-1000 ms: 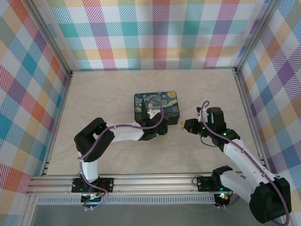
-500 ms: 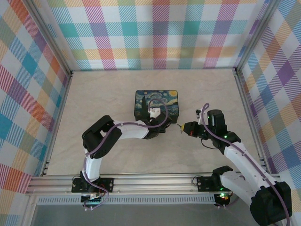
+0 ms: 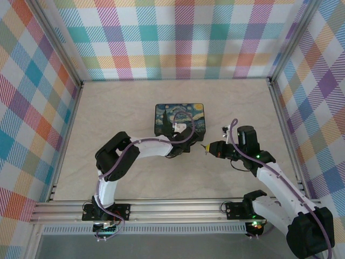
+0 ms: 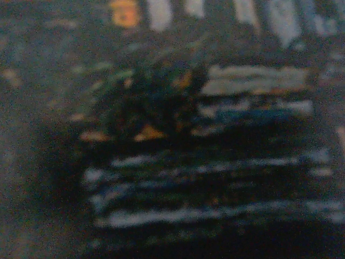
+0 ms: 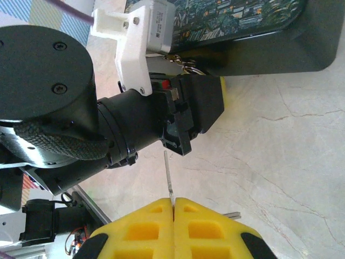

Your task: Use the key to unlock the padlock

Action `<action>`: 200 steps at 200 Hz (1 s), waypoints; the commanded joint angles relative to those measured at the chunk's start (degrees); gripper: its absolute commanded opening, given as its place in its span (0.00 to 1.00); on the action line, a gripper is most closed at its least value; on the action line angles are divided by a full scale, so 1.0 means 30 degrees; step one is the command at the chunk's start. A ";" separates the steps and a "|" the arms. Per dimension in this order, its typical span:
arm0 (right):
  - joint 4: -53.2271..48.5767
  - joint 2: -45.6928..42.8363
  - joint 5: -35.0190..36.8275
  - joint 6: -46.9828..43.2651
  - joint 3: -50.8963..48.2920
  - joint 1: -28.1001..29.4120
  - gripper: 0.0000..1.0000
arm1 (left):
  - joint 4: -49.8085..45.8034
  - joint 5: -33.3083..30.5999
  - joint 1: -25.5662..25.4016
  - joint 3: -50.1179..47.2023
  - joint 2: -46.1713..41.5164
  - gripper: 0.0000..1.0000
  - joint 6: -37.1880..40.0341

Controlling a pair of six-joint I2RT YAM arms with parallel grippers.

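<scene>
The key [image 5: 169,178] is a thin silvery blade sticking out from between my right gripper's [image 5: 173,206] yellow fingers, which are shut on it. Its tip points at my left gripper [image 5: 207,105] and stops a short way from it. In the top view my right gripper [image 3: 207,147] hovers just right of my left gripper [image 3: 179,147], which is pressed against the front of the black box with the starry-night lid [image 3: 180,118]. The padlock is hidden behind my left gripper. Small metal rings [image 5: 186,66] show between that gripper and the box. The left wrist view is a dark blur of the painted lid [image 4: 215,162].
The box [image 5: 259,38] stands in the middle of the marbled table [image 3: 124,108]. Aluminium rails [image 3: 161,209] run along the near edge and both sides, with checked walls behind. Bare table lies all round the box and both arms.
The box has been pushed slightly back and squared up. My left gripper has closed partway against its front. My right gripper has moved slightly with the key, toward the near edge of the table.
</scene>
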 commanded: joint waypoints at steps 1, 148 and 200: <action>-0.0179 0.0049 -0.0723 -0.0555 -0.0186 -0.0090 0.00 | -0.2737 0.1685 -0.0149 0.0977 -0.1586 0.08 0.0946; -0.1230 -0.2225 -0.1491 0.0234 -0.0912 -0.0090 0.00 | -0.7426 1.2120 0.2146 0.4893 -0.4808 0.02 -0.1951; 0.2424 -0.3256 -0.2511 0.2004 -0.2236 -0.0046 0.00 | -0.5501 1.4781 0.3291 0.4261 -0.6052 0.00 -0.6271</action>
